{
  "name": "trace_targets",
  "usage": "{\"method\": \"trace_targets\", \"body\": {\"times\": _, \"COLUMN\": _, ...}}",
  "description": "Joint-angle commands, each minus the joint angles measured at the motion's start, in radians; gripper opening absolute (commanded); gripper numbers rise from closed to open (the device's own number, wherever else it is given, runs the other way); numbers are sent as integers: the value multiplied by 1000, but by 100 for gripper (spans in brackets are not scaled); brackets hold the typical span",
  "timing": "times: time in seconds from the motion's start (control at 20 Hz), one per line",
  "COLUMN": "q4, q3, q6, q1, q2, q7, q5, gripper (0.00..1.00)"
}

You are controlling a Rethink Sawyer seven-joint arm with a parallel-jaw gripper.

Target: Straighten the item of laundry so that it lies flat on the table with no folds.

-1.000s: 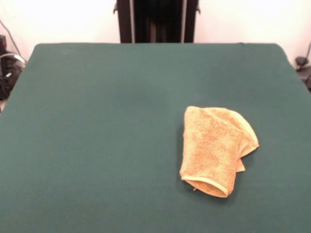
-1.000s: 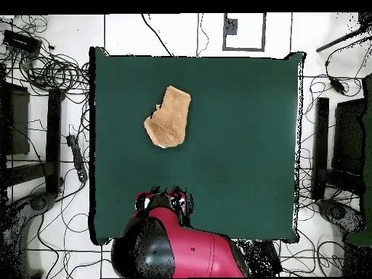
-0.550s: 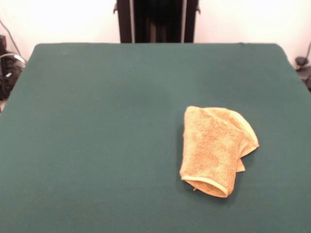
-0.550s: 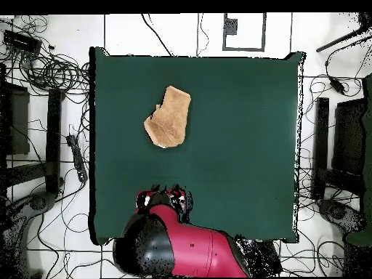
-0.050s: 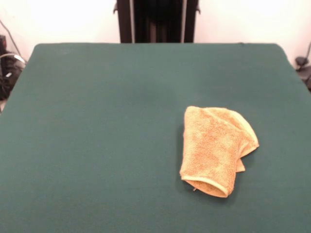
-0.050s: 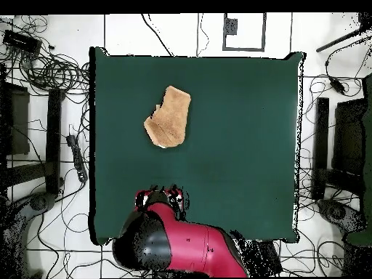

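Note:
The item of laundry (image 5: 214,148) is a golden-orange terry towel, folded over on itself into a lumpy oblong, with a hemmed edge curling at its near end. It lies on the dark green table (image 5: 97,121), right of centre in the front view. From overhead the towel (image 6: 168,118) sits in the upper left part of the table (image 6: 240,131). The red and black arm (image 6: 182,247) reaches over the table's bottom edge, and its gripper (image 6: 163,197) hangs well below the towel, apart from it. The front view shows no gripper.
Cables and stands (image 6: 51,73) crowd the floor around the table on both sides. A dark upright frame (image 5: 156,20) stands behind the far edge of the table. Green cloth surrounds the towel on all sides.
In the overhead view the arm's body has shifted slightly at the table's bottom edge. The towel has not moved.

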Motion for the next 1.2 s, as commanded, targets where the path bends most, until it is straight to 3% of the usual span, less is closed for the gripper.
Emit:
{"method": "trace_targets", "body": {"times": 0.05, "q4": 55, "q3": 52, "q6": -74, "q1": 30, "q2": 104, "q7": 211, "q5": 21, "gripper": 100}}
{"method": "trace_targets", "body": {"times": 0.65, "q4": 28, "q3": 42, "q6": -142, "q1": 50, "q2": 177, "q7": 226, "q5": 27, "gripper": 100}}
{"method": "trace_targets", "body": {"times": 1.2, "q4": 16, "q3": 38, "q6": -140, "q1": 59, "q2": 192, "q7": 225, "q5": 38, "gripper": 100}}
